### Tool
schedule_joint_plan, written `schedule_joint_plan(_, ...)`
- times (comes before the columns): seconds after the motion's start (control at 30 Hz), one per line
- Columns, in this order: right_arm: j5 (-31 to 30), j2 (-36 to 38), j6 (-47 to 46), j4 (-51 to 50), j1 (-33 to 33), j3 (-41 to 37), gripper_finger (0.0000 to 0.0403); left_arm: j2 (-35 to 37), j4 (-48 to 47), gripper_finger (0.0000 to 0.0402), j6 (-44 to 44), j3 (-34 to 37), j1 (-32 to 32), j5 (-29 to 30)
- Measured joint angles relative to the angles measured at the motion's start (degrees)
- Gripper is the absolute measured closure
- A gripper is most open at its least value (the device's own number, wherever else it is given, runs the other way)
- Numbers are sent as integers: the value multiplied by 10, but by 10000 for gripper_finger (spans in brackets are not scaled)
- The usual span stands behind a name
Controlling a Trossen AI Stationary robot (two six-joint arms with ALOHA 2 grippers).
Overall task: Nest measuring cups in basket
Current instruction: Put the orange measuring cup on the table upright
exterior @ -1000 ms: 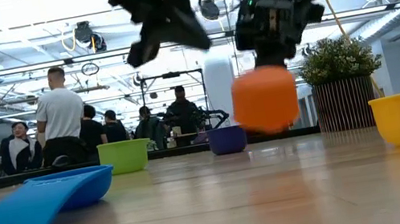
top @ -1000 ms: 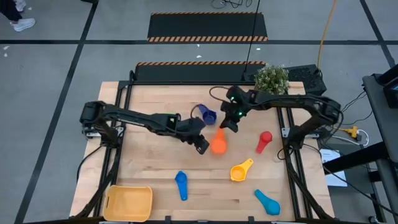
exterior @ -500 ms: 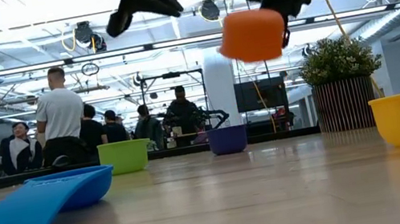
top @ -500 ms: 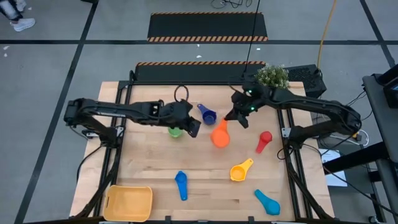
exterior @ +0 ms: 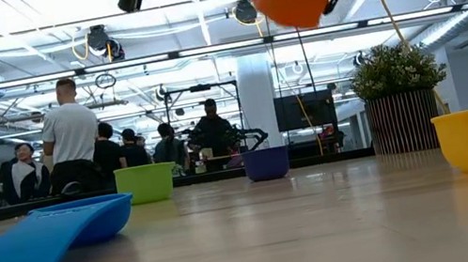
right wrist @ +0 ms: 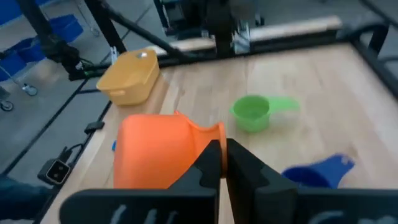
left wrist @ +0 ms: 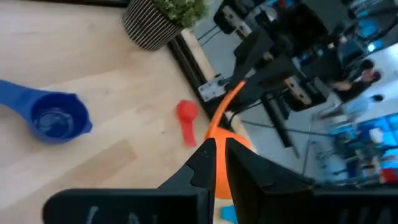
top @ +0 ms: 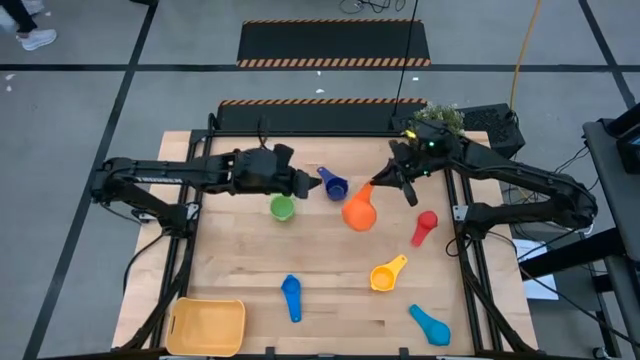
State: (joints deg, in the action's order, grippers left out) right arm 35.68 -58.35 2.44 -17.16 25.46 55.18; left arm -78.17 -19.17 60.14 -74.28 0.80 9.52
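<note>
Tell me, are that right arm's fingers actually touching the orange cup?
Touching. The right wrist view shows the right gripper fingers pinched on the orange cup handle; the low view shows it lifted.

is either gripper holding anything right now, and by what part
The right gripper holds the orange measuring cup by its handle, lifted above the table; the left gripper holds nothing.

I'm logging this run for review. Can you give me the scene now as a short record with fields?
held: orange cup, gripped by its handle in the right tool, lifted above the table
left tool: shut, empty, above the table's rear left
basket: front left corner, no cups in it
on table: green cup, dark blue cup, red cup, yellow cup, two light blue cups
</note>
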Motion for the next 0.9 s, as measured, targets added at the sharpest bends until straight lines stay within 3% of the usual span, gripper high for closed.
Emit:
schedule_joint_plan(0.17, -46, 37, 19, 72, -19, 0, 403, 29, 34, 364, 7, 1, 0, -3)
schedule_joint_plan(0.4, -75, 67, 147, 140, -46, 0, 403, 73, 83, 364, -18, -2, -3, -6)
schedule_joint_plan(0.7, -127, 78, 198, 269, -69, 0, 403, 120, 36, 364, 149, 1, 10, 2)
schedule_joint_plan(0.9, -197, 77, 258, 319, -89, 0, 403, 145, 112, 364, 113, 0, 9, 8)
